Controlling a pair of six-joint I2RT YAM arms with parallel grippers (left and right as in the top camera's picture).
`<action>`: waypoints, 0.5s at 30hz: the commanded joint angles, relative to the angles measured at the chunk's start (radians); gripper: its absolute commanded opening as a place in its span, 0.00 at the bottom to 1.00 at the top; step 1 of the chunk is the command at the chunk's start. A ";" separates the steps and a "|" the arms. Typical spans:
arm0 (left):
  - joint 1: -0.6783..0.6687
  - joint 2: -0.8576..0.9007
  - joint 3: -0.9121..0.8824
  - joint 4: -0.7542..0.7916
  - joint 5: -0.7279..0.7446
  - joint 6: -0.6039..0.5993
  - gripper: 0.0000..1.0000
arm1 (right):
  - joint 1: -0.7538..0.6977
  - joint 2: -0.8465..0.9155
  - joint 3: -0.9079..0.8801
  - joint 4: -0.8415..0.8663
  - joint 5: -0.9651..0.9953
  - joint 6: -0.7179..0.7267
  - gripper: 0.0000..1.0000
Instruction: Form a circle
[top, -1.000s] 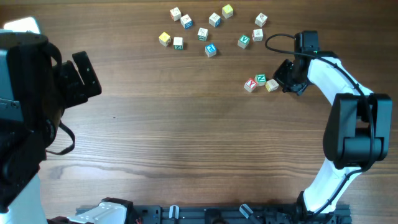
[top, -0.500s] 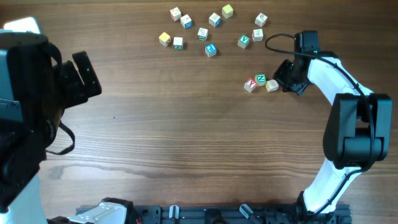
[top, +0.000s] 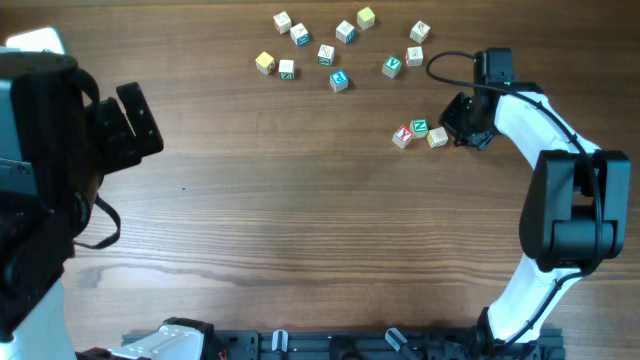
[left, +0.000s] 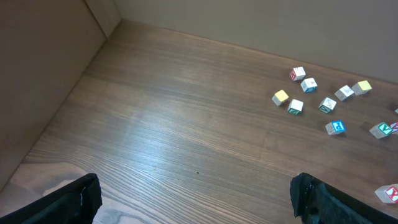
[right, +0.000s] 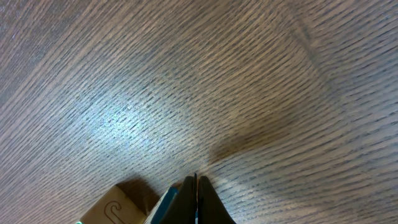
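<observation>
Sitting beside three clustered letter cubes (top: 420, 132), the right gripper's (top: 452, 132) closed jaws looked set to push; the left gripper (top: 130, 122) gaped open.

The table (top: 300, 220) is brown wood with visible grain and a soft sheen; the cubes (top: 338, 80) are pale matt wood.

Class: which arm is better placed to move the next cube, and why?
Right. The right gripper, shut, sits beside the three-cube cluster, near the scattered cubes; the left gripper hangs open far across the table.
</observation>
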 joint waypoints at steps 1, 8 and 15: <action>0.005 0.000 0.000 0.000 -0.016 0.002 1.00 | 0.002 -0.003 -0.003 0.005 -0.035 -0.013 0.04; 0.005 0.000 0.000 0.000 -0.016 0.002 1.00 | 0.002 -0.003 -0.003 0.005 -0.034 -0.013 0.04; 0.005 0.000 0.000 0.000 -0.016 0.002 1.00 | 0.002 -0.003 -0.003 0.006 -0.034 -0.018 0.04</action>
